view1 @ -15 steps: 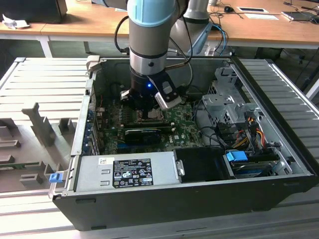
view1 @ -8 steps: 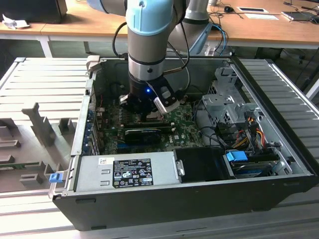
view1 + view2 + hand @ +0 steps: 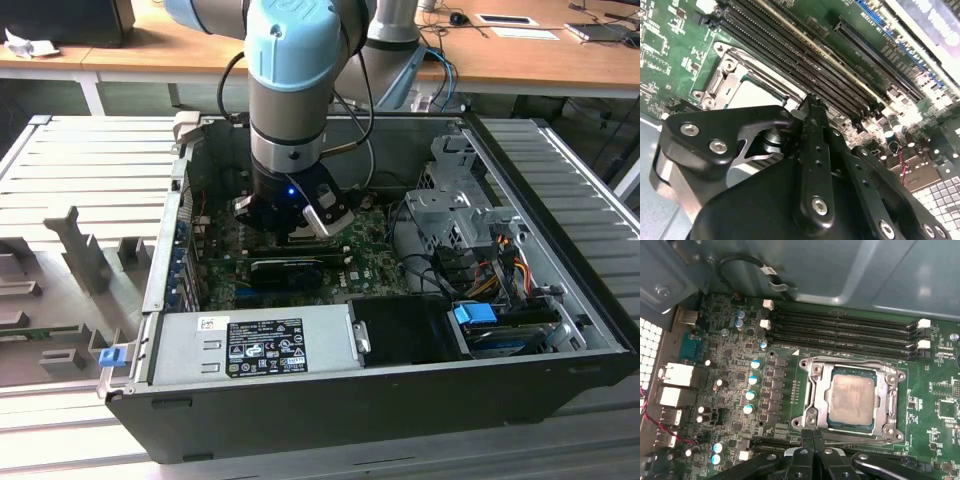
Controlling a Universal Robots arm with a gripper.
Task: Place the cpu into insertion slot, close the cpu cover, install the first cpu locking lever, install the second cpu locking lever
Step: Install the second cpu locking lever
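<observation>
The cpu (image 3: 852, 400), a pale silver-beige square, lies flat inside the insertion slot (image 3: 807, 421) on the green board. Around it, the cpu cover (image 3: 888, 401) lies flat as a grey metal frame. My gripper (image 3: 813, 441) is shut, with its two black fingertips pressed together at the slot's edge, next to a thin metal rod along that side. Whether they touch the rod I cannot tell. In the second wrist view the gripper (image 3: 812, 102) stands just beside the cpu (image 3: 747, 95). In the exterior view the gripper (image 3: 295, 225) is lowered deep into the open computer case.
Long black memory slots (image 3: 840, 330) run along one side of the socket, and blue-topped capacitors (image 3: 752, 380) stand along another. The grey case wall (image 3: 840, 270) rises behind. A black card (image 3: 290, 268), the power supply (image 3: 255, 345) and a drive cage (image 3: 450, 200) with cables crowd the case.
</observation>
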